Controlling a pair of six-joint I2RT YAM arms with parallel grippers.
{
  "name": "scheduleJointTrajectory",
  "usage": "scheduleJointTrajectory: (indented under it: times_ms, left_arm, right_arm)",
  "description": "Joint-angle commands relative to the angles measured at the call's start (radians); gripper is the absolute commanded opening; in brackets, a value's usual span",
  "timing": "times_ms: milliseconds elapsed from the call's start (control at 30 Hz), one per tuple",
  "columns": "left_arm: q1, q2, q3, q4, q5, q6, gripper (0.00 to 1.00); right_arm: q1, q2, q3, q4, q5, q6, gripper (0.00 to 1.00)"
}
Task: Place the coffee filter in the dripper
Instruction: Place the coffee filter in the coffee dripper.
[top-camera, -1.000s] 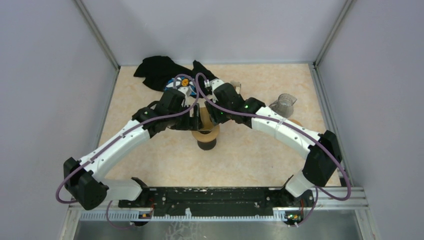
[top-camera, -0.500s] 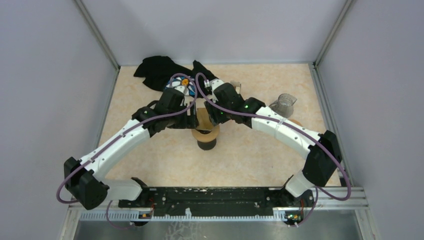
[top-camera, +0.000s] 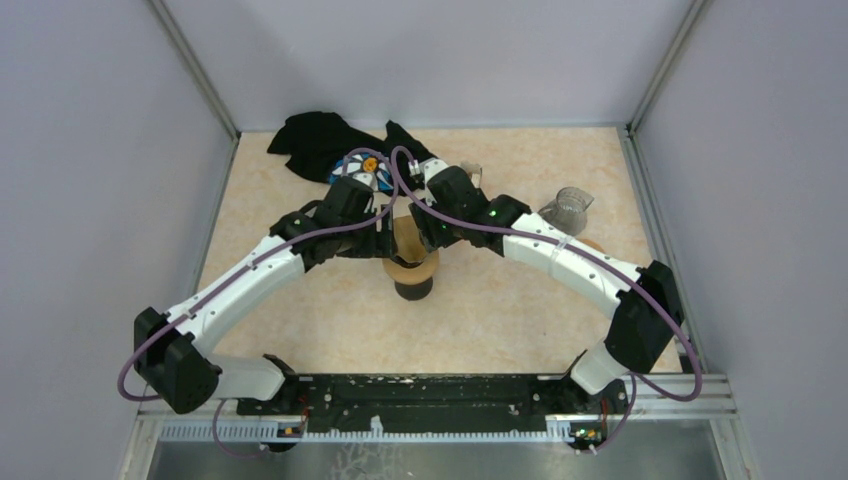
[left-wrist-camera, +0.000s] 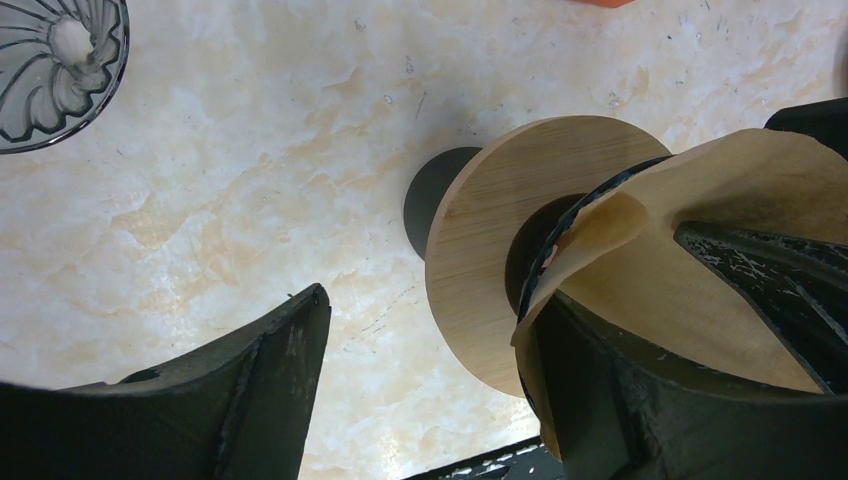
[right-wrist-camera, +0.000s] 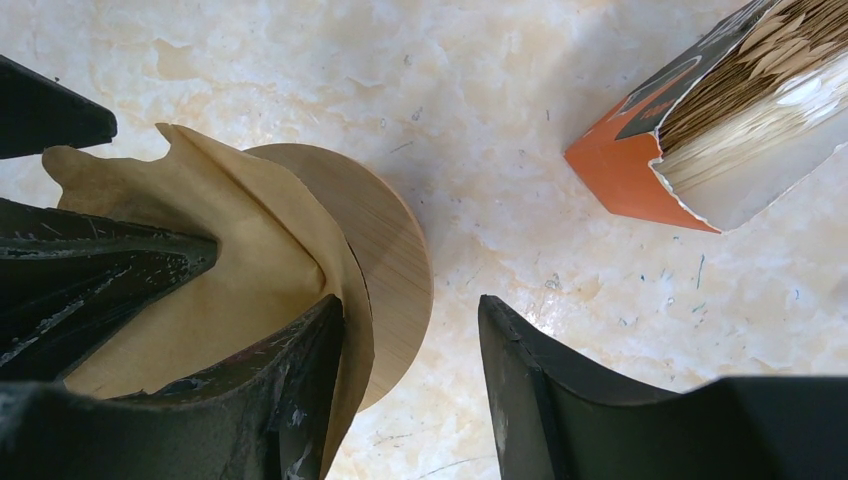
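The brown paper coffee filter (top-camera: 408, 240) stands opened in the dripper, which has a round wooden collar (top-camera: 412, 268) on a black base (top-camera: 413, 291). My left gripper (top-camera: 388, 236) and right gripper (top-camera: 426, 231) meet over it. Both are open, each with one finger in the filter's mouth and the other outside. In the left wrist view the filter (left-wrist-camera: 700, 230) lies against my right finger, above the collar (left-wrist-camera: 490, 270), with my gripper (left-wrist-camera: 428, 318) open. In the right wrist view the filter (right-wrist-camera: 220, 250) wraps my left finger beside the collar (right-wrist-camera: 395, 255), with my gripper (right-wrist-camera: 410, 305) open.
An orange box of filters (right-wrist-camera: 700, 130) lies open to the right of the dripper. A clear ribbed glass piece (top-camera: 568, 208) stands at the right and another shows in the left wrist view (left-wrist-camera: 55, 60). A black cloth (top-camera: 320, 140) and a blue-white round object (top-camera: 365, 165) lie at the back.
My left arm has shifted slightly. The right arm, the filter and the dripper stay where they were.
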Motion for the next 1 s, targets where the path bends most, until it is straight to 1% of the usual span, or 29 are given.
scheduleJointTrajectory:
  times_ms: [0,267,500,967]
  left_arm:
    - [0.006,0.011,0.008,-0.038,-0.017,-0.003,0.8]
    - [0.006,-0.018,0.01,-0.014,-0.003,-0.006,0.81]
    - [0.006,-0.029,0.008,-0.001,0.014,-0.007,0.82]
    - [0.006,-0.064,0.012,0.028,0.017,-0.016,0.86]
  right_arm:
    - [0.002,0.005,0.022,0.028,0.016,-0.006,0.53]
    - [0.002,-0.037,0.044,0.028,-0.017,-0.004,0.53]
    - [0.002,-0.074,0.043,0.043,-0.049,0.002,0.57]
    - [0.003,-0.123,0.033,0.071,-0.073,0.012,0.6]
